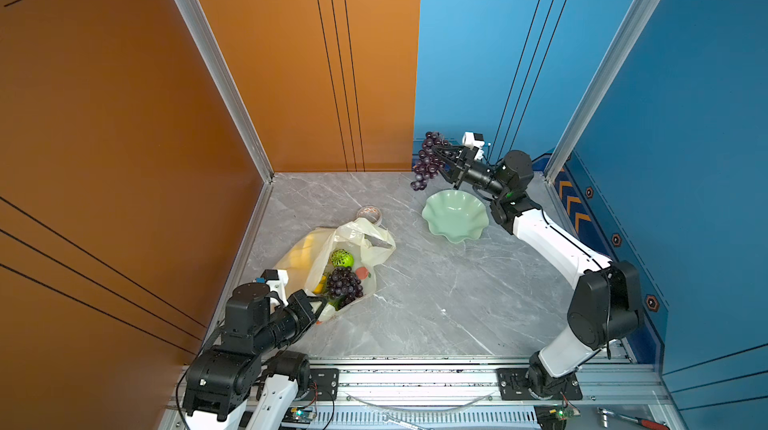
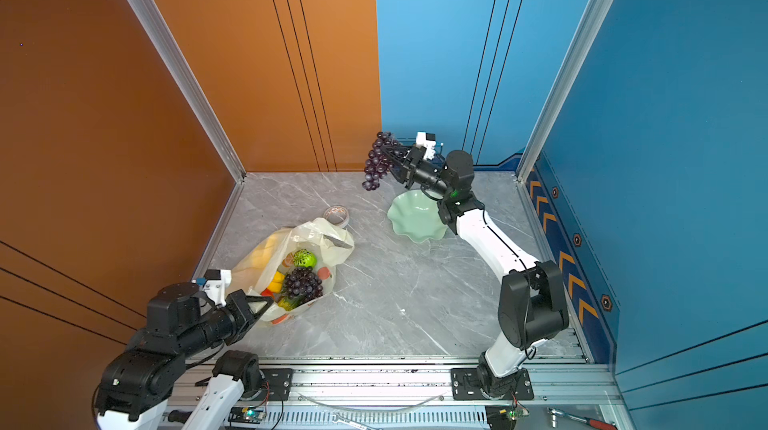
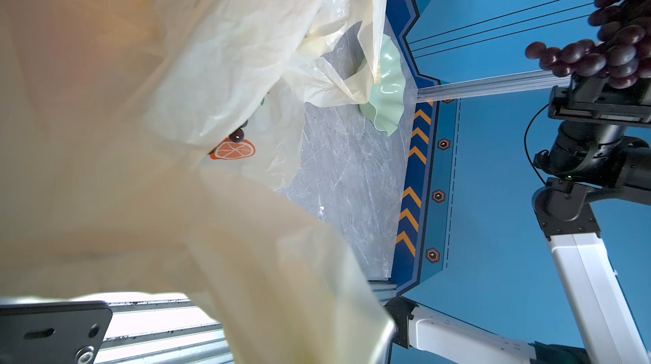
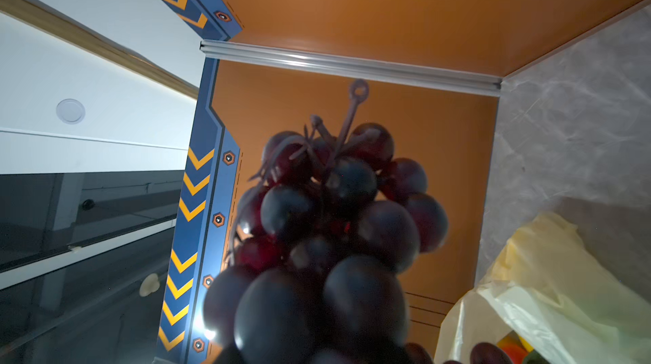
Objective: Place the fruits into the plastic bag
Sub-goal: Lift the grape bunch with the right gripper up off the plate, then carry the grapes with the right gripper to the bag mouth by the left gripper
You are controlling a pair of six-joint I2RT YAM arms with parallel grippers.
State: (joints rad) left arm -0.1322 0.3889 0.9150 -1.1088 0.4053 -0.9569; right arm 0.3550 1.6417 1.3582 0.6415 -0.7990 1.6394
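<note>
Aloft above centre of a top view, grape bunch (image 1: pixel 423 170), pinched in right gripper (image 1: pixel 437 162), upper left of pale dish (image 1: pixel 455 232): probably light, floppy, slick; best gripped near stem. Lower left, limp plastic bag (image 1: pixel 374 247), rim clamped by left gripper (image 1: pixel 322 308).

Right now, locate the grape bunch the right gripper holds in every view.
Top view: held grapes just right of centre, by the orange-blue wall seam.
Top view: at centre, on that seam.
Left wrist: cut by the frame edge.
Right wrist: close-up, filling the middle.
Shared landmark: plastic bag.
</note>
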